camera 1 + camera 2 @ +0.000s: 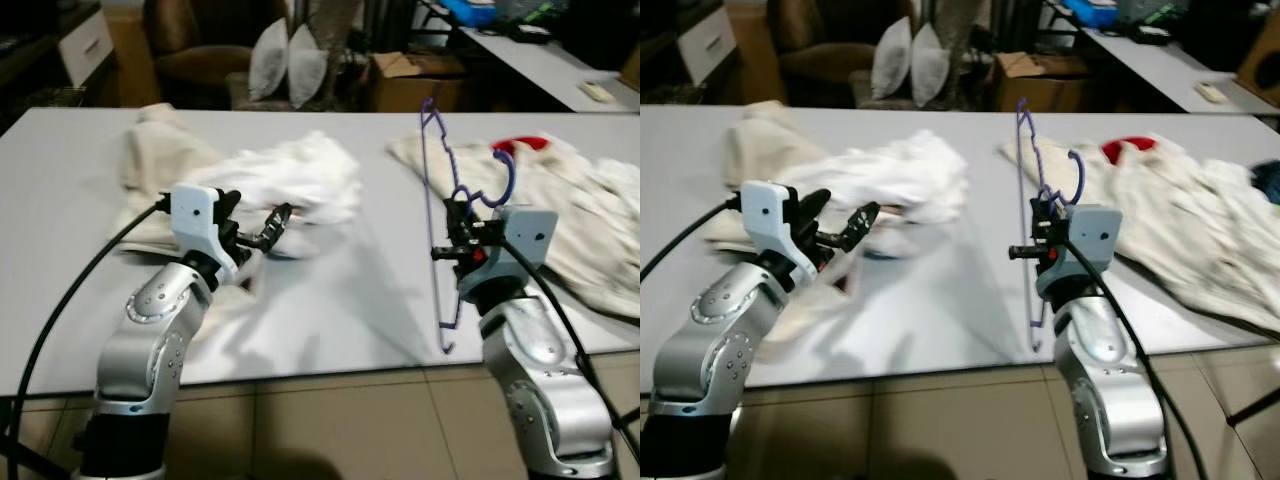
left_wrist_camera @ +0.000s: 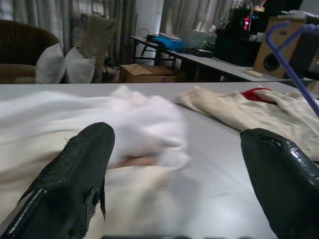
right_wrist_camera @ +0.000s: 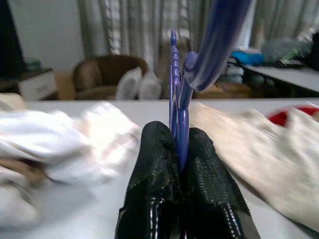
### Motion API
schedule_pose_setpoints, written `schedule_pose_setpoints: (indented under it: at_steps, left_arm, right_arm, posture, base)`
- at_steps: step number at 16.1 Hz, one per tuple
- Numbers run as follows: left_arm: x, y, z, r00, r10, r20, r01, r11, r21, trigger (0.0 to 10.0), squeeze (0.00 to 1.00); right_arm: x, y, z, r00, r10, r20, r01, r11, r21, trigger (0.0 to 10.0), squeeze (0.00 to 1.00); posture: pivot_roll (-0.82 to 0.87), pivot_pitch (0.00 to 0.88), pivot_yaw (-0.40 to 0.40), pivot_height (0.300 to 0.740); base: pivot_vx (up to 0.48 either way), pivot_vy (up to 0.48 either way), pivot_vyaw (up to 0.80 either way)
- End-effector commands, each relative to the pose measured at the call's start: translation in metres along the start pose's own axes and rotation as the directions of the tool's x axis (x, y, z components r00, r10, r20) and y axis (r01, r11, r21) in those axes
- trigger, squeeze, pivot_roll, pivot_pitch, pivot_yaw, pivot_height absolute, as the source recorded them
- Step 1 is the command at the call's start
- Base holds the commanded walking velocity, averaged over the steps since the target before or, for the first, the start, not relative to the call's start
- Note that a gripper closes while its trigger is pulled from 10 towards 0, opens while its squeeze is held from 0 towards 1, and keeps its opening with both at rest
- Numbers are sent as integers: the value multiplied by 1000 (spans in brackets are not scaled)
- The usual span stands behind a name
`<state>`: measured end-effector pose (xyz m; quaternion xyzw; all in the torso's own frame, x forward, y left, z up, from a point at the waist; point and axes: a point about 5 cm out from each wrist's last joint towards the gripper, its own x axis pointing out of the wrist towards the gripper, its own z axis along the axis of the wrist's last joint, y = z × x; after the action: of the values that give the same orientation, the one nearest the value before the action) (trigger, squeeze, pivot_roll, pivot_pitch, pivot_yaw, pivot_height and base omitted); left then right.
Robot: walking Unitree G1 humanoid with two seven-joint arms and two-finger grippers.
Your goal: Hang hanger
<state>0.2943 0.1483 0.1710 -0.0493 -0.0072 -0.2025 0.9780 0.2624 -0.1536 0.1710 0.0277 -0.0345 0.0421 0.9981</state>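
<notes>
A purple plastic hanger (image 1: 437, 215) stands on edge above the white table (image 1: 60, 150), its hook curling near the red collar. My right gripper (image 1: 462, 232) is shut on the hanger (image 3: 175, 107), the two black fingers (image 3: 154, 164) pressed against its bar. My left gripper (image 1: 262, 232) hovers open just in front of a crumpled white garment (image 1: 290, 180), with nothing between its fingers (image 2: 82, 174). The white garment (image 2: 119, 129) lies beyond the fingertips in the left wrist view.
A cream garment (image 1: 590, 220) with a red collar (image 1: 520, 146) is spread at the table's right. Another cream cloth (image 1: 160, 140) lies at the left back. A brown armchair with pillows (image 1: 285, 55), cardboard boxes and a second table (image 1: 540, 60) stand beyond.
</notes>
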Motion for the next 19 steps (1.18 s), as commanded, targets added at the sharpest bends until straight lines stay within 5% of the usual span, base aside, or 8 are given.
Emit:
schedule_pose_setpoints:
  at_steps: [1,7,17,19]
  left_arm:
    - [2,-5,-1,1000,-9,-9,9,1000,5,10000,86]
    - [8,-7,-7,999,0,-41,2,999,53,10000,94]
    - [12,-7,-12,998,50,-29,-49,998,28,10000,86]
    - [13,-9,-10,999,30,-16,-29,998,52,10000,0]
  right_arm:
    - [1,-3,6,1000,-5,5,5,1000,-12,10000,0]
    - [2,-3,2,999,21,-26,-22,998,-58,10000,0]
    - [4,-2,-4,996,69,-57,-74,993,-96,10000,0]
    - [3,-1,-7,996,61,-61,-66,994,-86,10000,0]
  posture:
    - [-224,0,2,740]
    - [-204,0,5,740]
    - [-206,0,-20,740]
    - [-200,0,-18,740]
  base:
    - [0,-480,0]
    - [0,-480,0]
    - [0,-424,0]
    - [0,0,0]
